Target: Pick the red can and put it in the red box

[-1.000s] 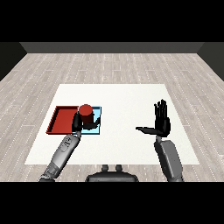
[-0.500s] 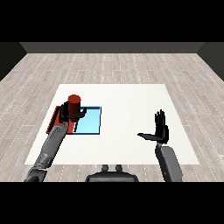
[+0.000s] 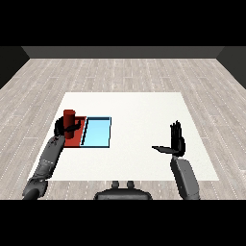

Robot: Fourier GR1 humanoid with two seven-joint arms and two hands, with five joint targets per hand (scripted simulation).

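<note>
Grey forearm comes first, at the far left, rising from the lower left corner toward the trays. At its end the left robot hand (image 3: 64, 127) is curled round the red can (image 3: 69, 119), with dark fingers wrapping the can's lower part while the top of the can shows above them. The can stands upright and sits over the red tray (image 3: 77, 137), near that tray's far left part; whether its base touches the tray floor or hangs just above it cannot be told, since the hand covers that spot. Much of the red tray is hidden behind the hand and forearm, and only its right and near parts show clearly.

Just beside it, touching along one long edge, lies the light blue tray (image 3: 97, 133), with a dark rim around a pale floor. Both trays lie on the left part of the white worktop (image 3: 139, 115), which lies over a pale planked floor (image 3: 129, 72).

Well apart from the trays, at the right, the other grey forearm comes up from the lower right. The right robot hand (image 3: 177, 141) is raised over the worktop near its right edge, with fingers straight and pointing upward, close together, and the thumb stuck out to the left. It holds nothing and touches nothing.
</note>
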